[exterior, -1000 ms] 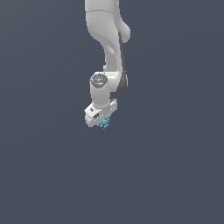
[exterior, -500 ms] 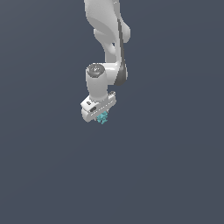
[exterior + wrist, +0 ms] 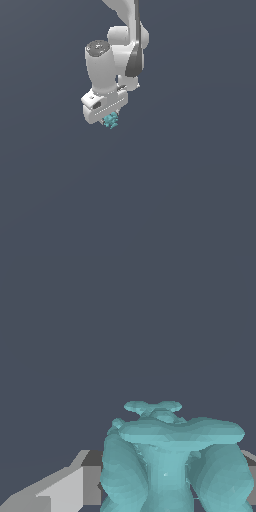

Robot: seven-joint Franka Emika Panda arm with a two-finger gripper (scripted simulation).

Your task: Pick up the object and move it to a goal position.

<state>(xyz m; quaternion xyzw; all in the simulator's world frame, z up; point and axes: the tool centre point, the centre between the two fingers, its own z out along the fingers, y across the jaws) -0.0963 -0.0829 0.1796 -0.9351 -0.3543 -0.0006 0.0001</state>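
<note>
Tool (image 3: 111, 120) shifted left, still gripping object (image 3: 111, 120)

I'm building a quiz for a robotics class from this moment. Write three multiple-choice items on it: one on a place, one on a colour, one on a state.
1. Where is the small teal lumpy object?
A. At the tip of the white gripper
B. Lying far off to the exterior view's right
C. On top of the arm's shoulder

2. What colour is the object?
A. Red
B. Teal
C. Yellow

3. What is the gripper's state?
A. Wide open and empty
B. Shut on the object
C. Out of view

Answers:
1 A: the small teal lumpy object sits just under the white gripper.
2 B: it fills the wrist view in teal.
3 B: the object sits between the grey fingers.
</note>
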